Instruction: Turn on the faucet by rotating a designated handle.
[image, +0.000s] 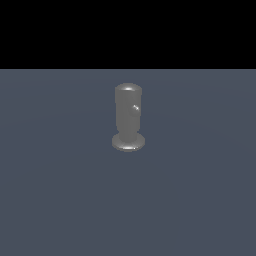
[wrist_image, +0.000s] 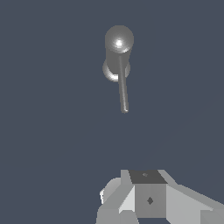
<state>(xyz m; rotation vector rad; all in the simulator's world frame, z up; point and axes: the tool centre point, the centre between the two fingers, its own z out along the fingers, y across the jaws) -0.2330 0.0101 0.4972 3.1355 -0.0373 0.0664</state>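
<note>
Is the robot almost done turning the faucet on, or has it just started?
It looks just started. Done: nothing that shows; the faucet stands alone in the exterior view, no arm near it. In hand: the wrist view looks at the handle from a distance, with only part of the arm's end visible; whether the tool is open cannot be told. Left: reach the handle, touch it and rotate it.

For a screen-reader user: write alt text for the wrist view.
Seen from above, a grey faucet stands on a plain dark floor, its thin handle sticking out toward the camera. Part of the gripper shows at the frame's edge, well apart from the handle; whether it is open cannot be told.
</note>
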